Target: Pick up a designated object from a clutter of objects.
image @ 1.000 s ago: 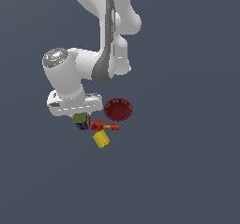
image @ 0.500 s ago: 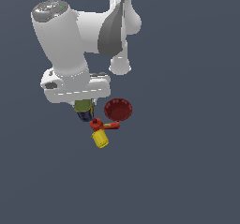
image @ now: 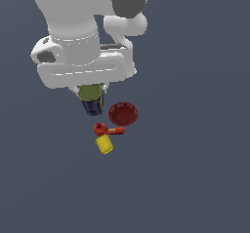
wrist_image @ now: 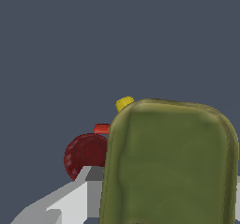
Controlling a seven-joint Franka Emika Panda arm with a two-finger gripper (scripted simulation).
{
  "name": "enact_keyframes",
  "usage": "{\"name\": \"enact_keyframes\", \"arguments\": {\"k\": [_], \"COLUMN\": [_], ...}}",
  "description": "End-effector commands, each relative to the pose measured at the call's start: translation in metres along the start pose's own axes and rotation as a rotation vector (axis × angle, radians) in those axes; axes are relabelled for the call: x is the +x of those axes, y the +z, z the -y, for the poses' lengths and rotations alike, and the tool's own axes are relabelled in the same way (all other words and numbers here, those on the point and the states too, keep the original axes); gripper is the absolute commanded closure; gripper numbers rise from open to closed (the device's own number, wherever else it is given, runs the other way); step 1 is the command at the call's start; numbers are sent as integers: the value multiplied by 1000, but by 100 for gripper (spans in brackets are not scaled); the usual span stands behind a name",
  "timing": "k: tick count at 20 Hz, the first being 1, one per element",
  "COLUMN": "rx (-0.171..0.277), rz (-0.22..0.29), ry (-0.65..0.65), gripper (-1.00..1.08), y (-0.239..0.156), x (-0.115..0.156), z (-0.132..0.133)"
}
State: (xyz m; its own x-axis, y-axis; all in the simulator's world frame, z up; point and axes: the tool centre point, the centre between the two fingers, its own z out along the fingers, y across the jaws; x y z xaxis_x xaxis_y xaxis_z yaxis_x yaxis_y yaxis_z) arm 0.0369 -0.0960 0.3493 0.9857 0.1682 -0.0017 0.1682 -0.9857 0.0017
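Note:
The olive-green can [image: 91, 99] with its dark navy-blue end hangs right under my gripper [image: 91, 91], raised off the grey floor and away from the other objects. The gripper is shut on it, and the white hand hides most of the fingers in the exterior view. In the wrist view the can's olive side [wrist_image: 168, 164] fills the near field, and a grey finger [wrist_image: 70, 199] shows beside it. The rest of the clutter lies on the floor below: the yellow cylinder [image: 104, 144], the red tool-shaped piece [image: 106, 129] and the dark red ribbed bowl [image: 123, 114].
The bowl [wrist_image: 84, 155], the red piece [wrist_image: 101, 128] and the yellow cylinder [wrist_image: 123, 103] also show in the wrist view, behind the can. My large white arm [image: 78, 37] fills the upper part of the exterior view. Plain grey floor surrounds the group.
My arm has risen toward the exterior camera with the olive-and-navy can in the gripper. The can has left the group. The yellow cylinder, red piece and bowl have stayed in place.

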Motion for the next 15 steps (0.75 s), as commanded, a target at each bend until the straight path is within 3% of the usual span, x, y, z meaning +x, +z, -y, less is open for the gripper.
{"name": "enact_keyframes", "arguments": {"k": [1,15], "rx": [0,1], "rz": [-2,-2], "ry": [0,0], "gripper": [108,108], "y": [-20,-61], "x": [5,18], "z": [6,19]}}
